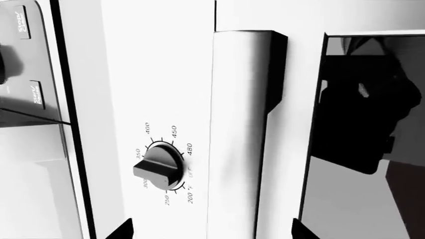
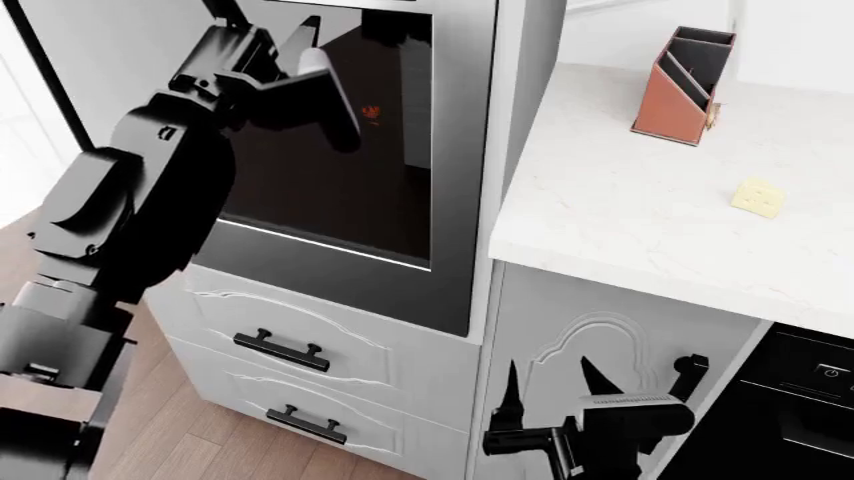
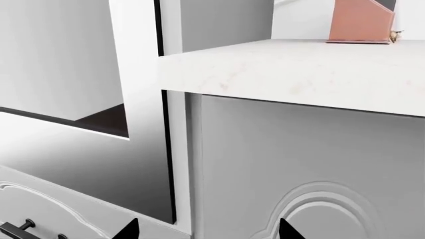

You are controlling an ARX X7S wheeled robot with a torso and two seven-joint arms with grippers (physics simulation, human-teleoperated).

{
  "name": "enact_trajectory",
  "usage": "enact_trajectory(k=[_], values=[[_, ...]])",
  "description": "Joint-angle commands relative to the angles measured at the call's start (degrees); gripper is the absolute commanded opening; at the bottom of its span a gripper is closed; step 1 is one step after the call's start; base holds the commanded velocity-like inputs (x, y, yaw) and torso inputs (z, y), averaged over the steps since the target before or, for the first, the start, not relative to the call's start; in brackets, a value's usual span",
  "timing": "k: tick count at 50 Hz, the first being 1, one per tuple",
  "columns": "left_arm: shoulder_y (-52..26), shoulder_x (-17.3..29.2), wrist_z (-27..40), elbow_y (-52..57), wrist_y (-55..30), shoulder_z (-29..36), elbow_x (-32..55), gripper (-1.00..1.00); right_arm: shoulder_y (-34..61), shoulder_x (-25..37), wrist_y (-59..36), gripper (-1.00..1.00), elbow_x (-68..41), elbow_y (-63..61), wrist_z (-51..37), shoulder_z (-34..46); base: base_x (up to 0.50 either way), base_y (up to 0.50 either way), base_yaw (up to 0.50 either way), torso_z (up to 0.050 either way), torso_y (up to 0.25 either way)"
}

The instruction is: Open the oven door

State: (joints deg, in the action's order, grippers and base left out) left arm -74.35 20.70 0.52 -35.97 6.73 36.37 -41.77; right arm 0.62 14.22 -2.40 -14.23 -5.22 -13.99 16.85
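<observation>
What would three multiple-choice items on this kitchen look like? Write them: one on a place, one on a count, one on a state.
1. Where does the brown holder stand?
A. On the white counter, to the right of the oven door
B. On the wooden floor
C. Inside the top drawer

2. How many drawers lie below the oven door?
A. One
B. Two
C. Four

3. How is the right gripper?
A. Open, holding nothing
B. Shut on a drawer handle
C. Shut on the holder

Answers:
1 A: the head view shows it upright at the back of the counter.
2 B: two white fronts, each with a black handle, sit stacked under the door.
3 A: its two fingers stand spread in front of the white cupboard with nothing between them.
</observation>
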Motion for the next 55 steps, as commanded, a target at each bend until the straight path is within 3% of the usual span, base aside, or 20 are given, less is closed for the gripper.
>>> enact_trajectory(k=[1,55], values=[[-0.8,-0.5,0.4,-1.1,0.0,0.3,-0.2,1.00,0.1,0.2,0.2,1.00,-0.2,0.1,-0.2,0.3,0.00,0.00,0.00,0.000,0.000],[-6.0,-2.8,2.8,-11.9,1.0,2.4,-0.8,1.00,0.1,1.2,0.5,1.00,-0.7,-0.3,-1.3,1.6,0.00,0.00,0.00,0.000,0.000]])
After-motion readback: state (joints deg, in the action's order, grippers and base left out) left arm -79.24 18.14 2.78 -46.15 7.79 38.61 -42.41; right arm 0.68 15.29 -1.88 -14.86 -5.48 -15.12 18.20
